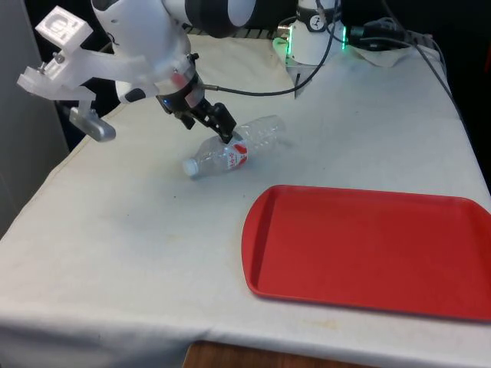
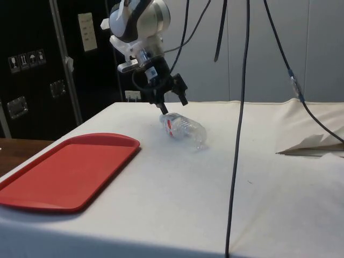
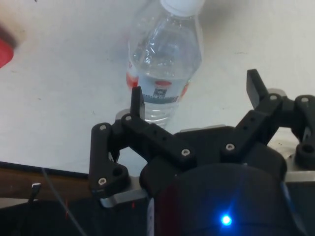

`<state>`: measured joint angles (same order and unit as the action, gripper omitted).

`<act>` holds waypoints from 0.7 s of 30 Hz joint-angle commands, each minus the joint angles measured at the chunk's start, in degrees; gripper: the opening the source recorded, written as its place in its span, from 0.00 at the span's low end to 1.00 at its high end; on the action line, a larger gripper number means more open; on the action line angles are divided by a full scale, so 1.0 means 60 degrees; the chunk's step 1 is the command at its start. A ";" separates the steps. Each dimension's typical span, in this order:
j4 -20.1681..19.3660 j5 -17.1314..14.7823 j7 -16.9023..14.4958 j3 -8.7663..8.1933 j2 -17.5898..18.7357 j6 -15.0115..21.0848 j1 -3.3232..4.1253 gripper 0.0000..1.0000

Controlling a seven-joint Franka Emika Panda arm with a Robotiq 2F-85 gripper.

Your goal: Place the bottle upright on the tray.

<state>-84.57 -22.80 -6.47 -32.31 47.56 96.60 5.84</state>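
A: Where is the bottle [image 1: 236,150]?

B: Lying on its side on the bench [image 1: 138,230], upper middle of the front frame, white cap toward that frame's left. It is well apart from the red tray [image 1: 368,249] at lower right.

A: And the end effector [image 1: 222,130]?

B: Spread wide, gripping nothing. It hangs just above the bottle's labelled middle, one finger close beside the label.
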 commanded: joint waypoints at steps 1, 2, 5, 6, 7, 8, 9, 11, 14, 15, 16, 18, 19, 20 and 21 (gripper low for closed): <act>0.0105 -0.0038 0.0000 0.0048 0.0095 -0.0162 -0.0057 1.00; 0.0134 -0.0048 0.0000 0.0057 0.0124 -0.0210 -0.0076 1.00; 0.0105 -0.0067 0.0000 0.0000 0.0143 -0.0153 -0.0010 1.00; 0.0286 -0.0105 0.0019 0.0048 0.0258 -0.0420 -0.0105 1.00; 0.0325 -0.0115 0.0019 0.0038 0.0296 -0.0468 -0.0105 1.00; 0.0363 -0.0124 0.0029 0.0029 0.0334 -0.0516 -0.0105 1.00; 0.0411 -0.0134 0.0048 0.0019 0.0363 -0.0563 -0.0105 1.00; 0.0525 -0.0172 0.0086 -0.0019 0.0449 -0.0716 -0.0115 1.00; 0.0468 -0.0172 0.0076 -0.0067 0.0430 -0.0640 -0.0048 1.00; 0.0563 -0.0220 0.0124 -0.0038 0.0487 -0.0821 -0.0115 1.00; 0.0573 -0.0239 0.0134 -0.0038 0.0497 -0.0859 -0.0115 1.00; 0.0583 -0.0277 0.0143 -0.0038 0.0516 -0.0926 -0.0115 1.00; 0.0592 -0.0306 0.0153 -0.0038 0.0535 -0.0993 -0.0115 1.00; 0.0592 -0.0325 0.0162 -0.0038 0.0554 -0.1031 -0.0124 1.00; 0.0602 -0.0344 0.0162 -0.0038 0.0563 -0.1070 -0.0124 1.00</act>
<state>-81.70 -24.47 -5.79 -32.83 50.36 91.62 5.56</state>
